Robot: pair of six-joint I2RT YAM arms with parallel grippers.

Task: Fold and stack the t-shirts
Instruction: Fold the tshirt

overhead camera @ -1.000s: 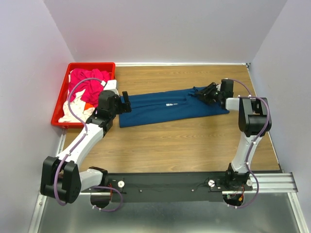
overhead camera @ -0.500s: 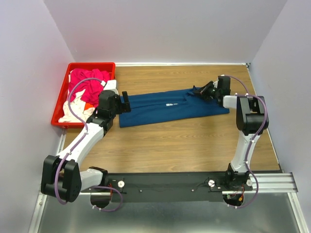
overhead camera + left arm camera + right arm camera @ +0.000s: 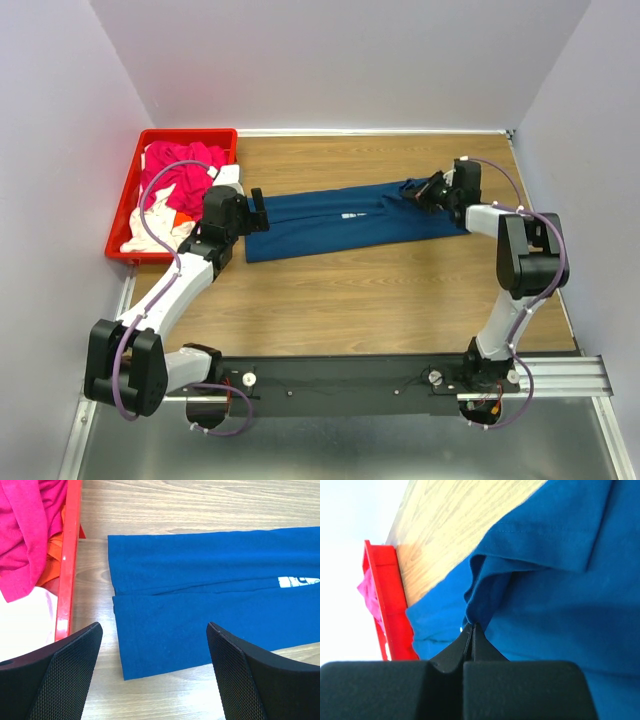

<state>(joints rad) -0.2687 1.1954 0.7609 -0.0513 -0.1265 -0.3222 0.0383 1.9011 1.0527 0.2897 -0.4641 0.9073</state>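
Left jaws wide; right jaws tight

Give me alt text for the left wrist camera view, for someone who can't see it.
A dark blue cloth t-shirt, folded into a long band, lies flat on the wooden table below the open left gripper. At the left, a red plastic crate holds magenta-pink, orange and white shirts.
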